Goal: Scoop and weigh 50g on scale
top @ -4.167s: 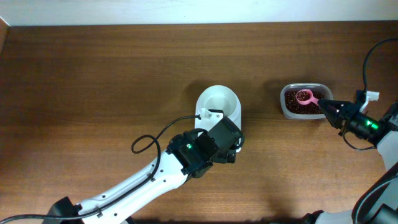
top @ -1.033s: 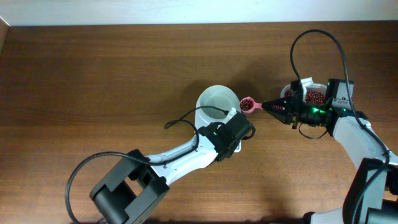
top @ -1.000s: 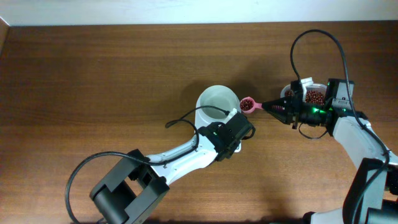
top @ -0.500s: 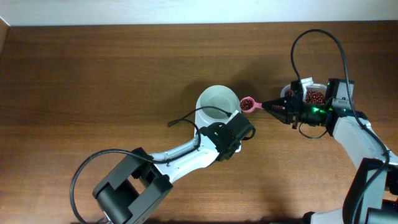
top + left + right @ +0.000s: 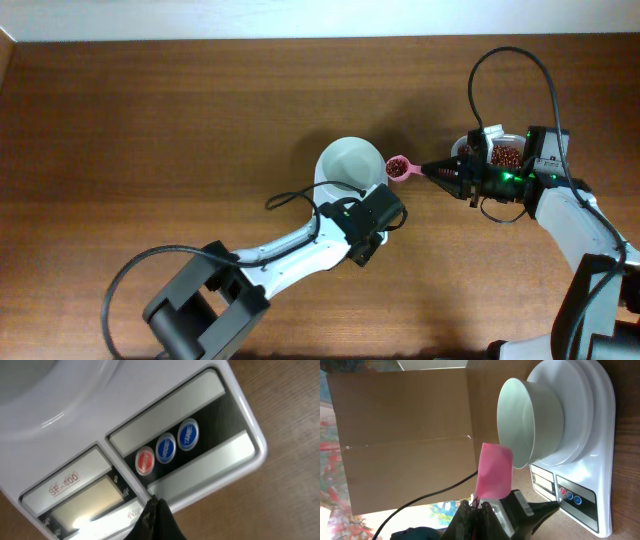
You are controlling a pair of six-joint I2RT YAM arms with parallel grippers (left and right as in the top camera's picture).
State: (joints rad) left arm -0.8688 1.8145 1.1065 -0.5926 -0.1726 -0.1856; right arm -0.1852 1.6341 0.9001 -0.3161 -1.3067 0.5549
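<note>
Slightly right of centre on the bench: white digital kitchen scale, round white bowl on top. Front half hidden from overhead under the left arm.

At the scale's front control strip: left gripper, fingers together in one dark point, just below the red button. Touching the panel or not: cannot tell.

Just beside the bowl's right rim, outside it: pink measuring spoon, cup upward, filled with small dark red-brown beans.

To the right of that: right gripper, clamped on the spoon's handle, pointing left toward the scale.

Near the right edge of the bench: clear plastic tub, partly hidden behind the right arm, holding the rest of the beans. Well apart from the scale.
</note>
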